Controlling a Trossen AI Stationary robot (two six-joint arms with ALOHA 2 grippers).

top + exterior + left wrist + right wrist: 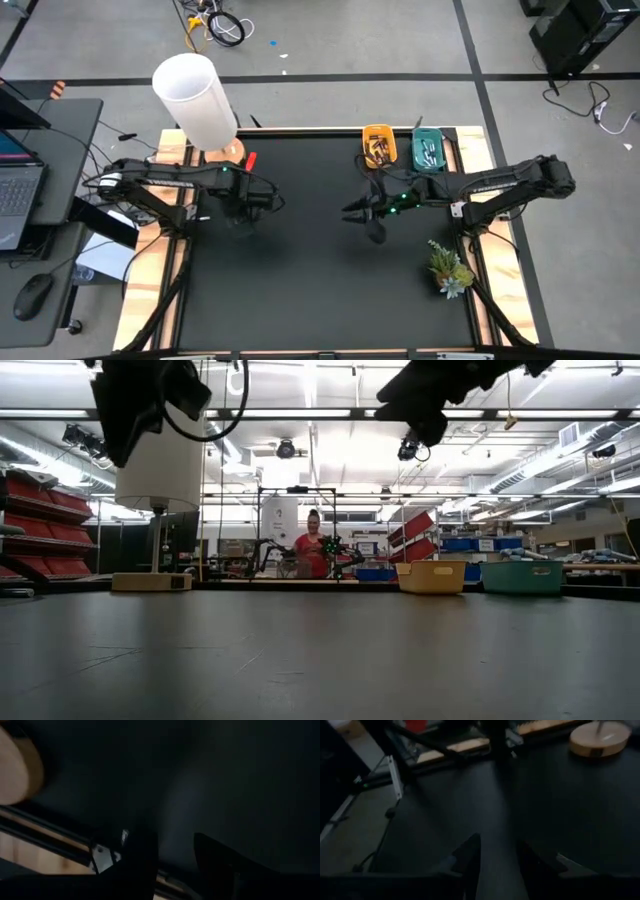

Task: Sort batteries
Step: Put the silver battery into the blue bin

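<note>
a: where are the batteries [377, 150]?
b: in the yellow tray [379, 133], just beyond the right hand [362, 217]; more lie in the teal tray [430, 150] beside it.
a: and the hands?
b: right hand fingers apart, empty, above the desk [320, 280]. left hand [172, 865] also apart, holding nothing, well apart from both trays.

lamp [196, 95] – table's far-left corner | two trays [379, 146] side by side – far edge, right
</note>
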